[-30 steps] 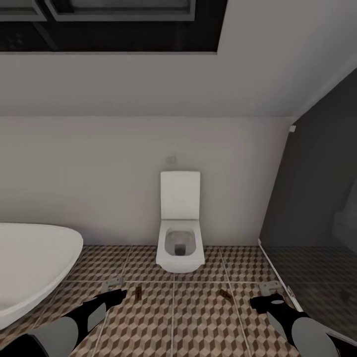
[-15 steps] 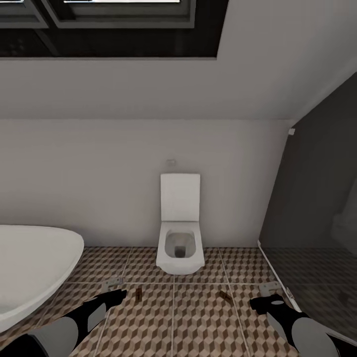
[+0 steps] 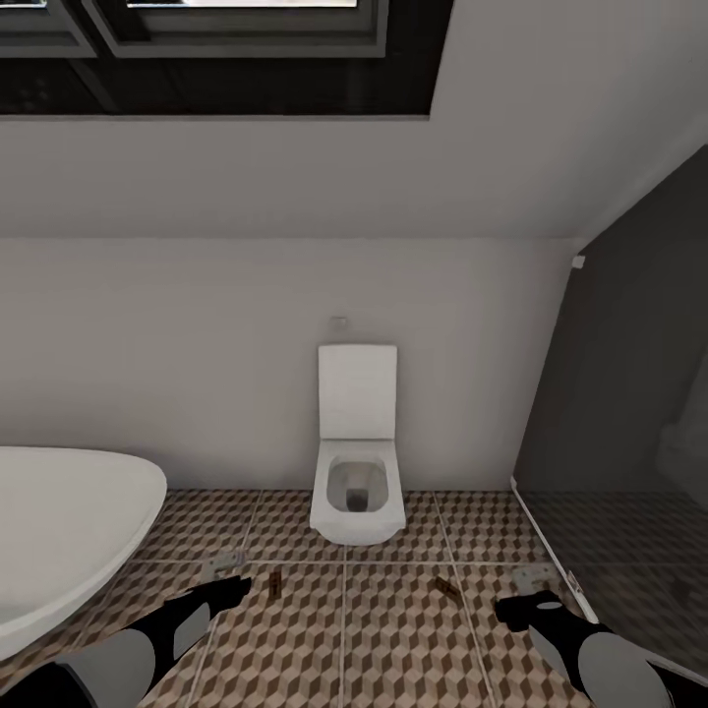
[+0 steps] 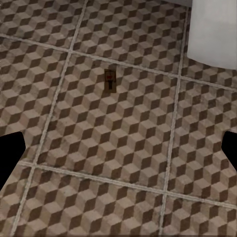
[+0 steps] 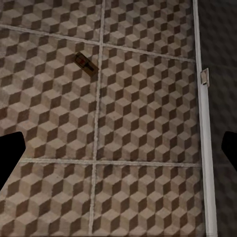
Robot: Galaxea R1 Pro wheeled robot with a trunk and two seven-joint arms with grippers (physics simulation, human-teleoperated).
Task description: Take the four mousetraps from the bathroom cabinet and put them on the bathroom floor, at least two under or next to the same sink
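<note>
The bathroom floor (image 3: 393, 639) of cube-pattern tiles spans the lower head view. A white bathtub (image 3: 59, 531) stands at left, a wall-hung toilet (image 3: 357, 492) at centre, a dark glass partition (image 3: 629, 442) at right. Two mousetraps lie flat on the tiles, well apart: one (image 3: 274, 583) near the left gripper (image 3: 228, 578), one (image 3: 446, 588) toward the right gripper (image 3: 526, 590). Both grippers hang above the floor, jaws spread wide, holding nothing.
</note>
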